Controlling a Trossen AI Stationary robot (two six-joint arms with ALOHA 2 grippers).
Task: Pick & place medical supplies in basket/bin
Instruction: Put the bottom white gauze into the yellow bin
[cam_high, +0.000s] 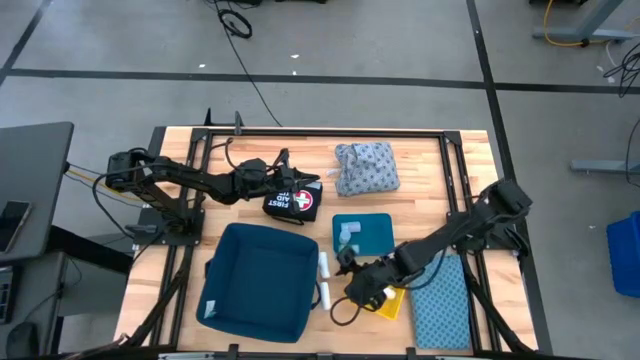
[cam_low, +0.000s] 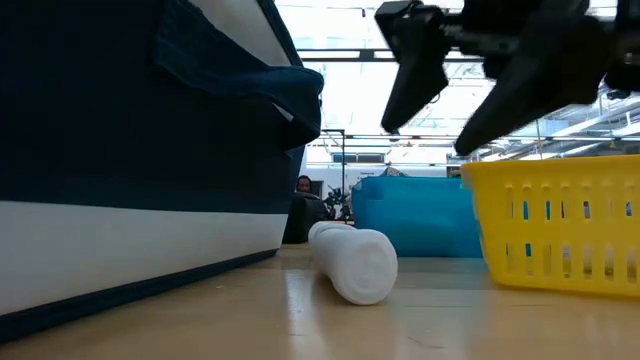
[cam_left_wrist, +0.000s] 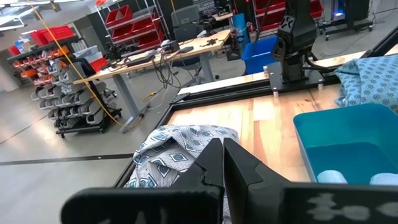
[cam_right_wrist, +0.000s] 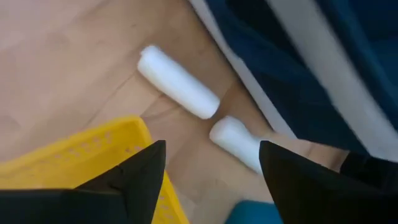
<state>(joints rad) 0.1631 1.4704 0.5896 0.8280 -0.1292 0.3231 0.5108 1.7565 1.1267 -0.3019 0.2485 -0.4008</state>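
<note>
Right wrist view is showing your right gripper hanging wide open and empty over two light, stiff white rolls likely to roll away; grip one mid-length.

white rolls | yellow basket | navy bin | teal tray | grey-blue patterned bundle

Black first-aid pouch on table

the wooden bench held a navy bin, two white rolls, teal tray, yellow basket, patterned cloths and a first-aid pouch.
</note>
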